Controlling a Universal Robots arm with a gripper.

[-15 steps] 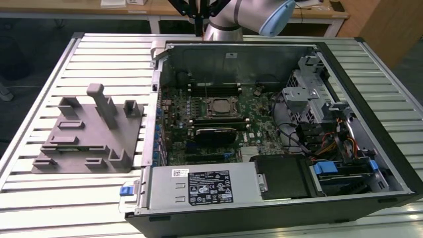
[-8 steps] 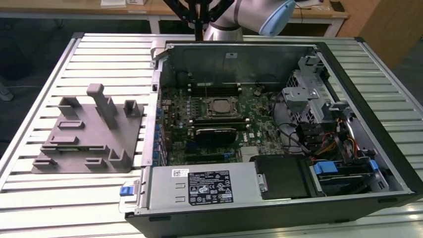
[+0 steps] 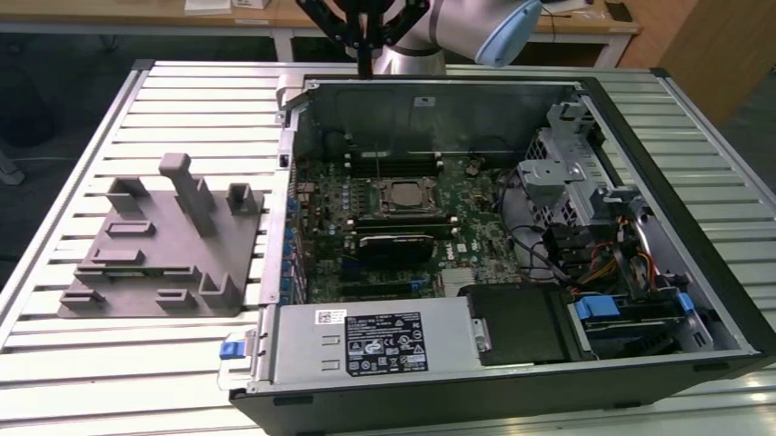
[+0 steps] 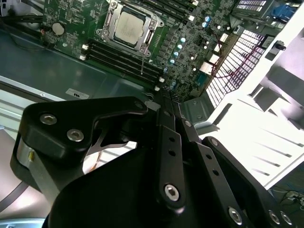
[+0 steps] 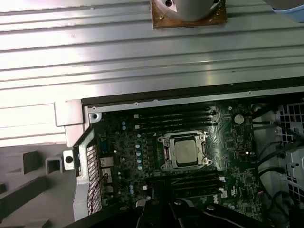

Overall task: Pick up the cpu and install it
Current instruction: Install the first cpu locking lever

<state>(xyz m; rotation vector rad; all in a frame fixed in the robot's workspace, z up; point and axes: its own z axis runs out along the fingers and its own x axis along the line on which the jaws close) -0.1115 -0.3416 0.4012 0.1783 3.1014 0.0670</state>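
cpu (image 5: 184,151) seated in motherboard socket (image 5: 165,154) inside open case (image 3: 485,109); end effector (image 3: 363,71) pressed together, hovering over case edge, well apart from cpu.

We see the cpu (image 3: 402,194) as a small, flat, square chip with a pale silver-grey metal top. It lies level and face up, seated in its socket (image 3: 378,196) on the green board (image 3: 475,229) inside the open case (image 3: 424,102). The socket's metal frame runs around all four of its edges. In the exterior view it sits near the middle of the board, just beside the row of memory slots (image 3: 394,165). In both wrist views (image 4: 129,26) (image 5: 185,150) we see its top uncovered, dull and evenly grey, with its sides parallel to the frame.
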